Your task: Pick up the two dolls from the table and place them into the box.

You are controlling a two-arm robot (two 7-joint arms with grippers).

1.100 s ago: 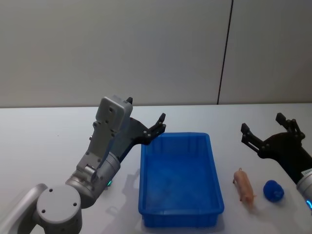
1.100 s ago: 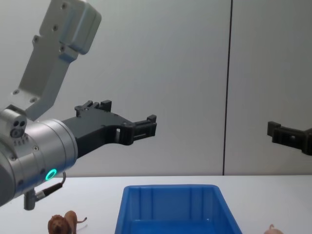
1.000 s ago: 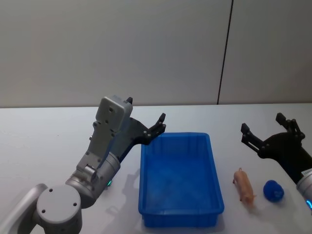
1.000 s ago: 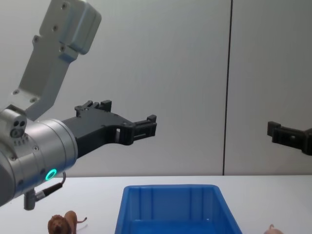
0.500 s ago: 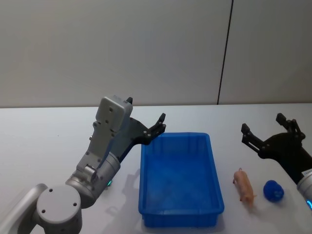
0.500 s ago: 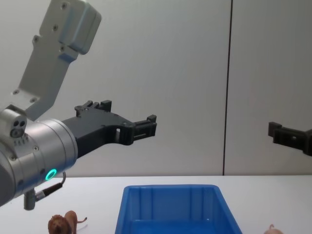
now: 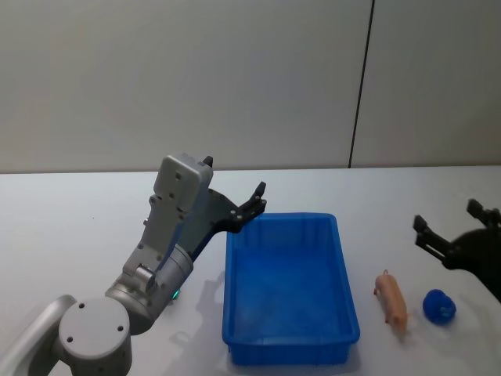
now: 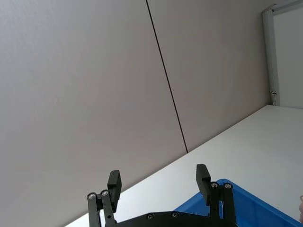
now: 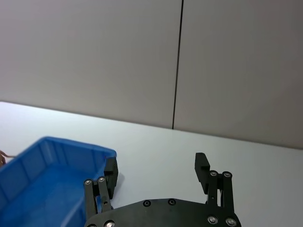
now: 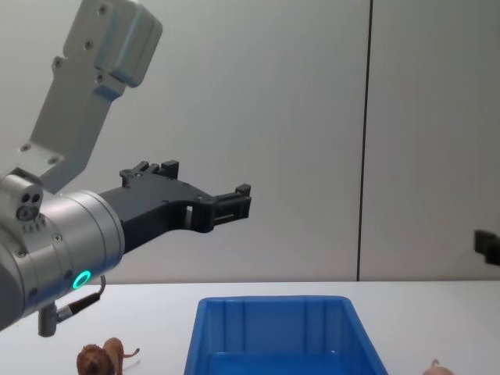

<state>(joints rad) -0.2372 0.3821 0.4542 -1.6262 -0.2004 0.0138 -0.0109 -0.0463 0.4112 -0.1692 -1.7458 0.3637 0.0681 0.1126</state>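
Observation:
The blue box (image 7: 232, 298) sits mid-table, with nothing visible inside. A pale pink doll (image 7: 391, 300) lies on the white table (image 7: 70, 211) just right of the box. The brown lion doll (image 10: 98, 359) stands left of the box (image 10: 273, 312) in the chest view; the left arm hides it in the head view. My left gripper (image 7: 235, 176) hangs open, raised over the box's far left corner. My right gripper (image 7: 448, 218) is open, above the table beyond and to the right of the pink doll. Both wrist views show open jaws holding nothing.
A small blue object (image 7: 439, 306) lies on the table right of the pink doll, under my right arm. A grey wall with a dark vertical seam (image 7: 360, 86) stands behind the table. Bare tabletop stretches to the left and beyond the box.
My right gripper has shifted to the right, away from the box and nearer the view's edge. The left arm, both dolls and the box have not moved.

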